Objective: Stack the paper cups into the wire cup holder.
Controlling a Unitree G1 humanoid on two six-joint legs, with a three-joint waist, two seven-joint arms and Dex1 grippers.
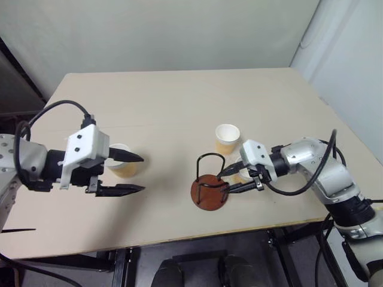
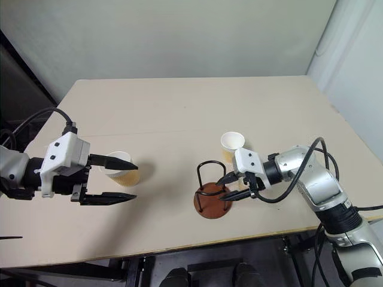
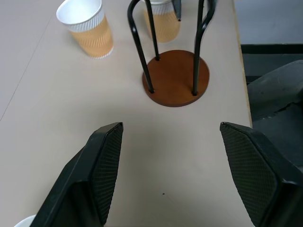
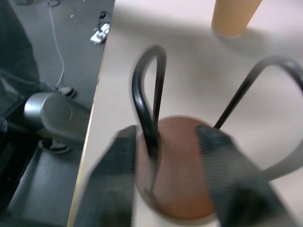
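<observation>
The wire cup holder (image 1: 209, 194) stands near the table's front edge, a reddish-brown disc with black wire arches. My right gripper (image 1: 222, 183) reaches it from the right, open, its fingers on either side of one wire upright (image 4: 147, 118). One paper cup (image 1: 227, 139) stands upright just beyond the holder. Another cup (image 3: 165, 26) sits right behind my right gripper. A third cup (image 1: 122, 164) stands at the left, beside the far finger of my left gripper (image 1: 142, 173). That gripper is wide open, slanting downward, with nothing between its fingers.
The beige table (image 1: 179, 107) stretches bare to the back. Its front edge (image 1: 179, 236) runs close to the holder and both grippers. A white wall panel (image 1: 353, 60) rises past the table's right side.
</observation>
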